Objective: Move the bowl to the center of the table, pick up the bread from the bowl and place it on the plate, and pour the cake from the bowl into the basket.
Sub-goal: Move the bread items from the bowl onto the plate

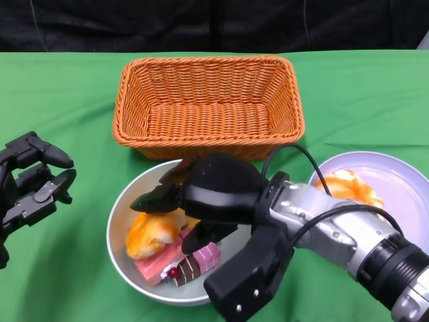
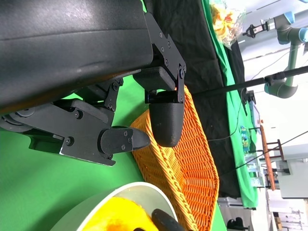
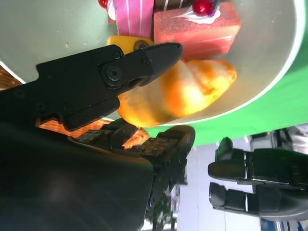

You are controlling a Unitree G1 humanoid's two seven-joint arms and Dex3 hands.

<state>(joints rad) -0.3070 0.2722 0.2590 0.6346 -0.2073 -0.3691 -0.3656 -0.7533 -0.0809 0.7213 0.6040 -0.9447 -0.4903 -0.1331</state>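
While the right hand reaches into the white bowl, its fingers spread on either side of the bread and not yet closed on it, the step in hand looks to be the pick-up of that bread. In the right wrist view one finger lies along the loaf's upper flank and another sits beyond its far side, so the loaf is bracketed but, as far as I can tell, ungripped. The bowl sits just in front of the wicker basket, with the pink cake and a striped slice crowded against the bread (a clumsy close could drag them along). To do this well, the fingers should settle lower around the loaf's middle, close gently since it looks soft, then lift straight up before swinging toward the plate, where another piece of bread already lies. The left hand rests apart at the side, fingers loosely parted, holding nothing.
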